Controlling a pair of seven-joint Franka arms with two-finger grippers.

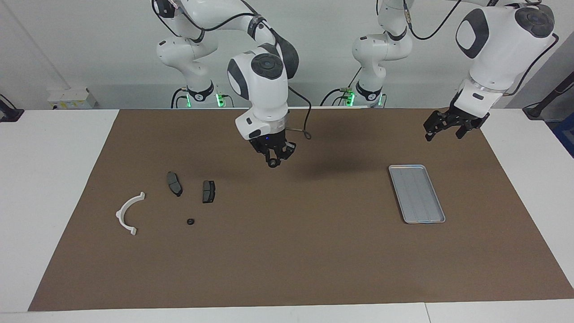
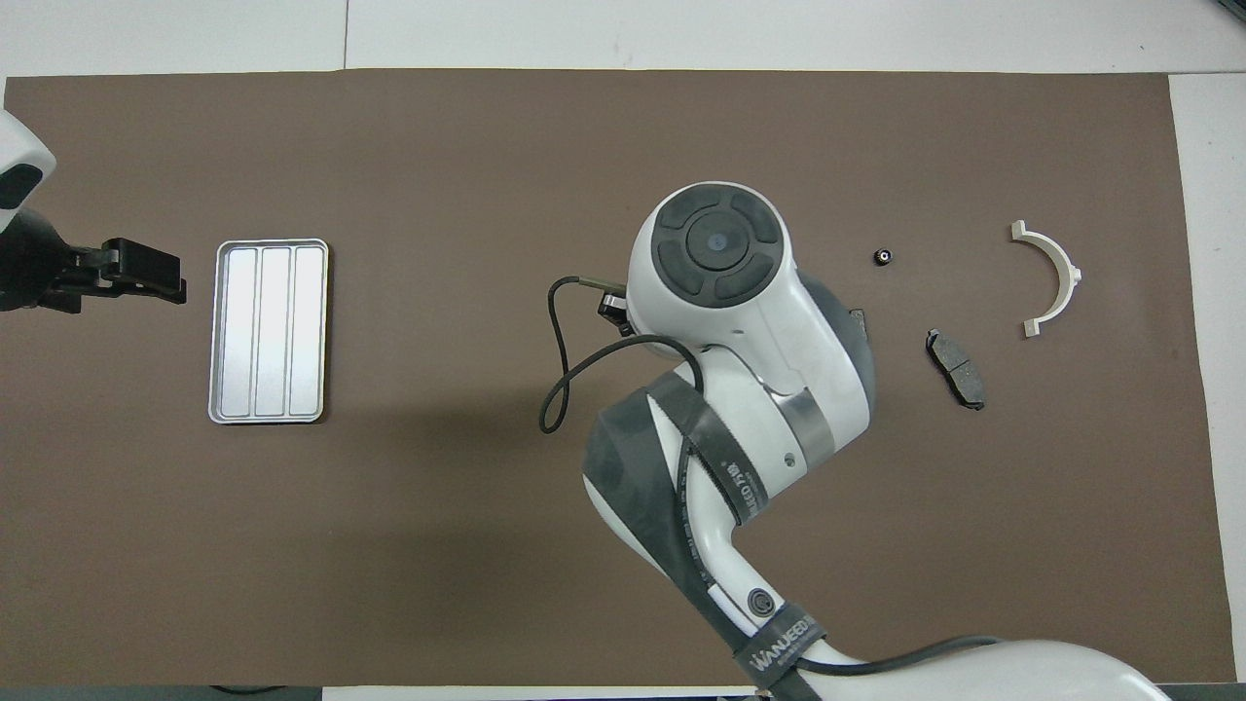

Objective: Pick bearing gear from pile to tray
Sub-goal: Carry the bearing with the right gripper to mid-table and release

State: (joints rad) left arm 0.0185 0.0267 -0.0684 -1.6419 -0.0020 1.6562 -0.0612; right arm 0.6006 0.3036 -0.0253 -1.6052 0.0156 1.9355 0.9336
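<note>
The pile lies toward the right arm's end of the mat: a white half-ring bracket [image 1: 129, 213] [image 2: 1056, 277], two dark grey brake pads [image 1: 174, 183] [image 1: 208, 191] and one small black ring [image 1: 190, 221] [image 2: 883, 257]. In the overhead view one pad [image 2: 956, 367] shows and my right arm covers most of the other. My right gripper [image 1: 273, 160] hangs raised over bare mat between pile and tray, shut on a small black ring [image 1: 272, 164]; the overhead view hides it under the wrist. The silver tray [image 1: 417, 194] [image 2: 224, 336] is empty. My left gripper [image 1: 448, 128] [image 2: 146, 273] waits open, in the air beside the tray.
A brown mat [image 1: 287, 251] covers most of the white table [image 1: 54, 148]. A loose cable loop [image 2: 560, 380] hangs from my right wrist. Bare mat lies between the pile and the tray.
</note>
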